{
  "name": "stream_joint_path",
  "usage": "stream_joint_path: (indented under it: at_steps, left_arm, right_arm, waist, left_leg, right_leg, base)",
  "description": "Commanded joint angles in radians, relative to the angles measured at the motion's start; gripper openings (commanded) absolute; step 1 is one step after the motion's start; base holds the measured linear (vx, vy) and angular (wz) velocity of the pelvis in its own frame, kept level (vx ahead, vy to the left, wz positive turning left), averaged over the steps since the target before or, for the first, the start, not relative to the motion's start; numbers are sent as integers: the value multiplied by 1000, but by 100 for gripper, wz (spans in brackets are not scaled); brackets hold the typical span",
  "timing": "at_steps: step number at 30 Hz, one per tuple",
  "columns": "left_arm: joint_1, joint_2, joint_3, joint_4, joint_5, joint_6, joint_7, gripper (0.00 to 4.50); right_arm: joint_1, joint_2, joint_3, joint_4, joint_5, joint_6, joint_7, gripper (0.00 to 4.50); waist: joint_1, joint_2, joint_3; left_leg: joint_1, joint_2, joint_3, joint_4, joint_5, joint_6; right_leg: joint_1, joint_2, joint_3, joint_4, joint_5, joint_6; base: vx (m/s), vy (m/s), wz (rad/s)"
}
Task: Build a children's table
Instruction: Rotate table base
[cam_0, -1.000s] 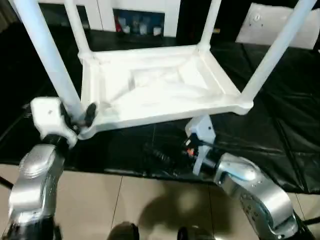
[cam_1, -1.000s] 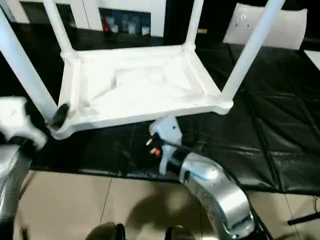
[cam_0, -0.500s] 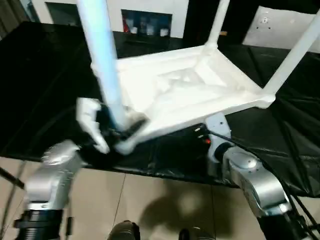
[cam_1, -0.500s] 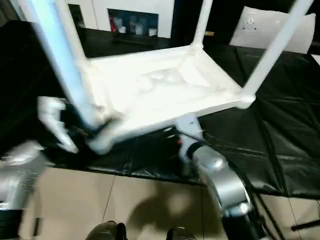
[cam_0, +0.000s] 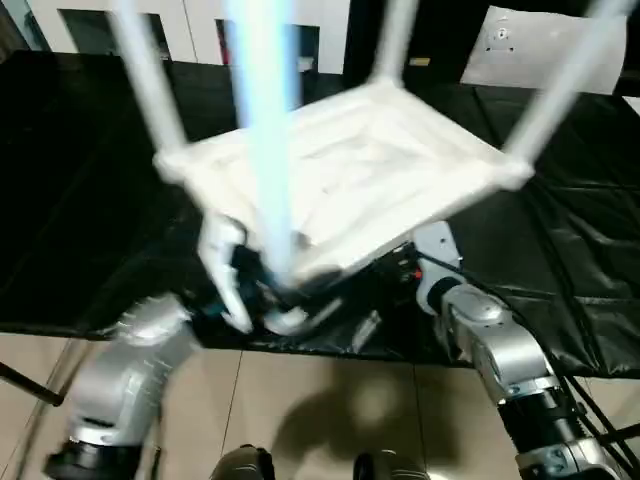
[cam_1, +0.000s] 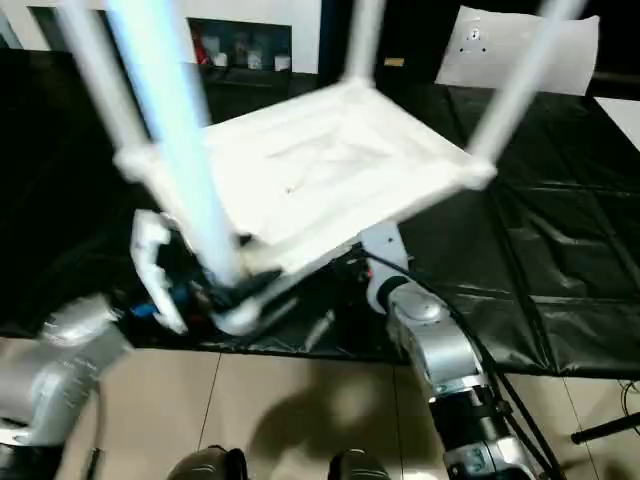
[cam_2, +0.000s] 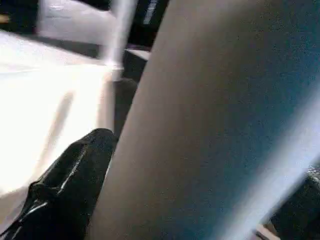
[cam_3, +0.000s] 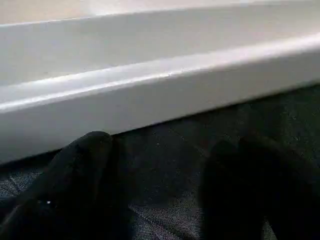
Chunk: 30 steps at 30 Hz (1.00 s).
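On the black mat (cam_0: 560, 270), near its front edge, the children's table (cam_0: 360, 180) lies upside down with all four legs socketed and pointing up, the top tilted so its near corner drops toward the robot. That suits turning it over, probably the step left. The left end effector (cam_0: 262, 290) is clamped on the near leg (cam_0: 268, 150) just above its corner socket, black fingers (cam_2: 70, 190) wide around the shaft, forearm angled up from the floor side. The right end effector (cam_3: 160, 190) sits apart, holding nothing, just under the front rim of the top, its silver forearm (cam_0: 495, 350) reaching in low from the right.
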Motion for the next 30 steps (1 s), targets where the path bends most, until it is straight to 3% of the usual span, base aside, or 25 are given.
stream_joint_path:
  at_steps: [1,5,8,9,11,17,18,19,20,22,23,24,25,27,30]
  left_arm:
    - [-1,-22,-76,-44,-39,19,-21,449]
    - [-20,-61,-118,-41,-24,17,-13,449]
    - [-76,-110,-121,48,59,-58,34,449]
    - [-96,-119,-115,84,87,-88,51,449]
    - [-112,-126,-103,111,94,-101,61,449]
    - [-245,-165,-82,292,162,-237,101,449]
    - [-315,-197,-68,393,189,-302,129,449]
    - [-315,-197,-68,393,189,-302,129,449]
    - [-368,-220,-56,472,206,-354,150,449]
    - [-383,-227,-51,494,209,-369,156,449]
    - [-399,-242,-44,510,200,-384,156,449]
    - [-392,-251,-48,489,186,-379,144,449]
    - [-374,-252,-56,462,176,-368,129,449]
    - [-316,-244,-74,397,170,-343,115,449]
    - [-234,-222,-88,347,184,-343,122,449]
  right_arm:
    - [-33,25,19,2,6,-38,25,450]
    - [-67,42,27,59,-8,-78,36,450]
    - [-92,52,17,100,-25,-104,9,450]
    - [-96,51,11,112,-33,-110,-6,450]
    - [-95,51,4,119,-34,-115,-16,450]
    - [-61,39,-72,130,-20,-137,-49,450]
    - [-35,33,-108,111,-8,-133,-69,450]
    - [-35,33,-108,111,-8,-133,-69,450]
    - [-12,28,-132,91,4,-130,-80,450]
    - [-4,26,-138,84,7,-131,-82,450]
    - [26,23,-155,49,18,-129,-82,450]
    - [59,18,-168,2,27,-127,-77,450]
    - [81,16,-175,-32,33,-126,-71,450]
    - [117,8,-179,-95,39,-130,-56,450]
    - [167,-2,-176,-199,65,-101,-13,450]
  waist:
    - [4,8,-80]
    - [3,3,-82]
    - [5,3,-85]
    - [8,3,-86]
    - [8,2,-88]
    - [14,4,-95]
    - [17,7,-97]
    - [25,5,-98]
    - [24,2,-98]
    - [28,2,-99]
    - [28,7,-99]
    - [29,3,-100]
    - [29,9,-101]
    - [29,2,-101]
    - [25,5,-101]
  left_leg:
    - [24,85,-31,-95,-204,-25]
    - [25,84,-28,-92,-212,-29]
    - [24,84,-24,-88,-188,-20]
    - [30,83,-23,-86,-190,-19]
    - [26,84,-24,-87,-184,-19]
    - [33,83,-20,-82,-152,-10]
    - [35,82,-18,-81,-152,-9]
    - [39,82,-16,-81,-164,-10]
    - [35,84,-19,-83,-164,-12]
    - [36,85,-19,-85,-184,-15]
    - [30,83,-20,-86,-190,-16]
    - [32,85,-19,-85,-193,-13]
    - [30,86,-21,-85,-191,-11]
    - [23,86,-19,-83,-178,18]
    - [22,87,-17,-81,-179,43]
  right_leg:
    - [47,-79,50,-60,-157,-242]
    - [45,-79,51,-65,-187,-237]
    - [43,-76,51,-66,-163,-237]
    - [41,-74,51,-68,-164,-235]
    - [45,-76,50,-66,-165,-231]
    - [42,-72,49,-64,-117,-239]
    - [42,-72,48,-63,-104,-244]
    - [40,-71,48,-65,-109,-239]
    - [45,-74,48,-62,-103,-241]
    - [45,-77,46,-66,-128,-231]
    - [50,-79,46,-67,-145,-227]
    - [48,-80,47,-70,-145,-223]
    - [49,-82,47,-67,-139,-226]
    - [52,-84,47,-67,-134,-234]
    - [49,-79,47,-73,-171,-226]
  base:
    - [0,0,0]
    - [0,0,0]
    - [0,0,0]
    - [0,0,0]
    - [0,0,0]
    - [0,0,0]
    - [0,0,0]
    - [0,0,0]
    - [0,0,0]
    - [0,0,0]
    - [0,0,0]
    - [0,0,0]
    - [0,0,0]
    - [0,0,0]
    - [0,0,0]
